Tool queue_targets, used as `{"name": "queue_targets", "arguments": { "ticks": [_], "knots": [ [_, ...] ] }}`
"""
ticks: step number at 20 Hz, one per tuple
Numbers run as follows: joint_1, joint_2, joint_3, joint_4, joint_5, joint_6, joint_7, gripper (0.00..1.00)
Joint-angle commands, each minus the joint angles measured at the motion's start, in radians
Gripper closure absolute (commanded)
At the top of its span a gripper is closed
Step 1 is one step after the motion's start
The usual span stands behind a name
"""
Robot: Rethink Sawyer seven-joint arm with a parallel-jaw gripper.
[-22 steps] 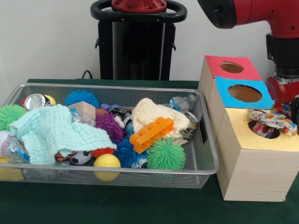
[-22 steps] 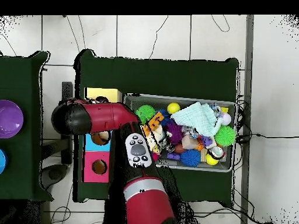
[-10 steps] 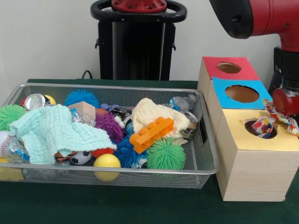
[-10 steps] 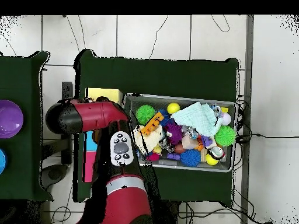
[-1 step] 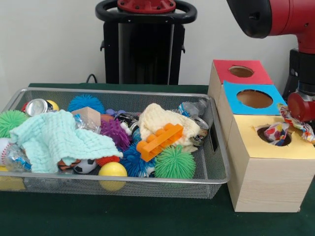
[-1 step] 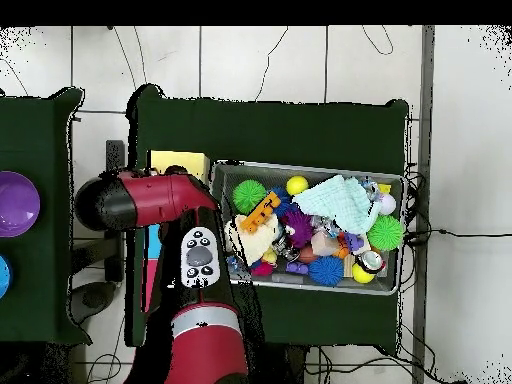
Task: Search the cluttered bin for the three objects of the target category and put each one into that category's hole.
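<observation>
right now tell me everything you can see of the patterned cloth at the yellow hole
The cloth is a crumpled, soft-looking fabric with a busy print of white, red, blue and yellow patches. Most of it is bunched down inside the round hole in the box's yellow top, filling part of the opening. One strip trails out over the hole's rim toward the right edge of the front view, passing under the red arm. Whether the arm touches it cannot be told.

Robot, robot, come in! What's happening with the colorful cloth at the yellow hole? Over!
Hand at picture's edge, can't tell its state. Colorful cloth half in yellow hole, tail draped over box edge. Cloth partly blocking the hole.
</observation>
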Motion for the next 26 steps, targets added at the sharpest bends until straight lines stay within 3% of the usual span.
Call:
{"name": "queue_targets", "arguments": {
  "ticks": [1, 10, 26],
  "knots": [
    [-0.062, 0.079, -0.013, 0.047, 0.024, 0.082, 0.167, 1.00],
    [-0.140, -0.007, 0.114, 0.156, 0.042, 0.054, 0.101, 1.00],
    [-0.170, -0.141, 0.118, 0.212, 0.039, 0.150, 0.097, 1.00]
  ]
}}
